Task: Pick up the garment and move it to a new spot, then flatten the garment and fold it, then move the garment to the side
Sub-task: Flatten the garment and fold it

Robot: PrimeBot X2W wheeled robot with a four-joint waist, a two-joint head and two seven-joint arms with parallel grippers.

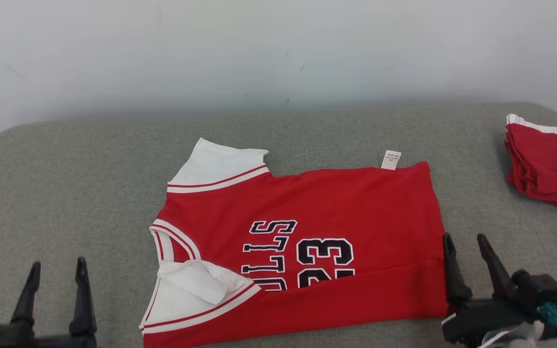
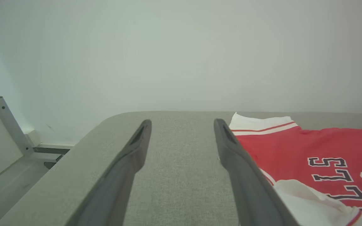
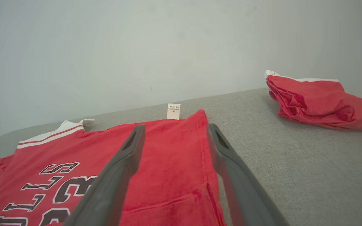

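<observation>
Grey cushion (image 1: 90,193): jersey (image 1: 346,212) lies flat mid-cushion.
Near edge seems folded over; more folds and the side move remain. Left tool (image 1: 58,263) and right tool (image 1: 464,237) spread, empty.

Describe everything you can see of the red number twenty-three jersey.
The red basketball jersey lies flat, print up, on the grey padded surface, neck toward the robot's left. Soft-looking knit; white sleeves with red stripes; dark, white-edged lettering and a 23. Its near edge is folded over, hiding part of the print, and the near sleeve is rumpled. A white tag sticks out at the far hem corner. The open right claw stands at the hem; contact is unclear.
</observation>
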